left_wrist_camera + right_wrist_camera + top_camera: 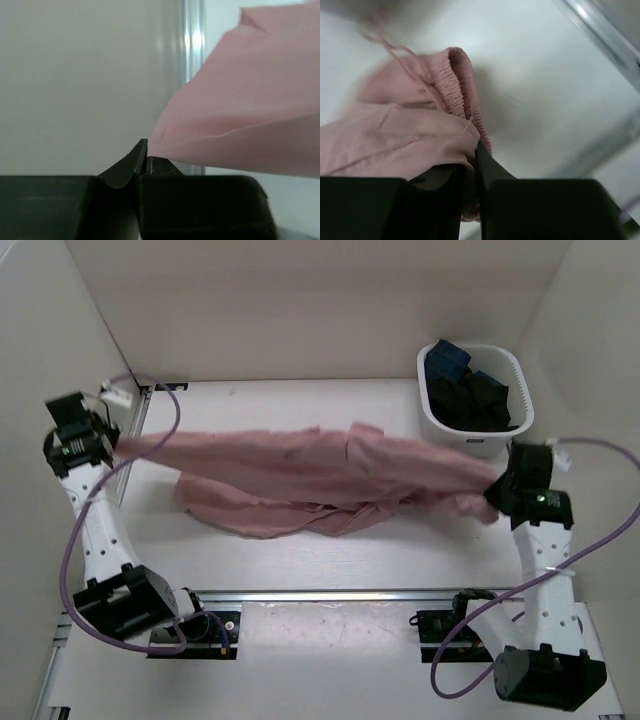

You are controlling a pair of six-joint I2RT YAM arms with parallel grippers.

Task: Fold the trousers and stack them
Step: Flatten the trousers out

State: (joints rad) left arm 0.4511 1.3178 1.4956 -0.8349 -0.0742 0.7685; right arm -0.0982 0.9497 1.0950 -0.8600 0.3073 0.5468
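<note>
The trousers [320,475] are soft, matte pink cloth, pulled into a long band across the middle of the top view. Both ends are lifted, and the middle sags in loose, rumpled folds onto the white table [330,565] at lower centre. At the left edge of the frame the left gripper [108,443] has one end. In its wrist view the black fingertips [141,156] are pressed together on a thin corner of smooth fabric, which fans out to the upper right. At the right the right gripper [497,490] is clamped on the other end. Its wrist view shows the jaws closed on a bunched wad of cloth, with the gathered, ribbed elastic waistband [462,82] curling over the top and a thin drawstring [395,50] trailing to the upper left. In the upper right of the top view, just beyond the right gripper, stands a white plastic basket [455,435] with rounded corners. It holds dark clothes [478,398], black with some blue. Purple cables [68,540] loop beside each arm. A silver rail [330,595] runs along the lower edge of the table, and plain pale walls [300,310] close in the workspace on three sides.
</note>
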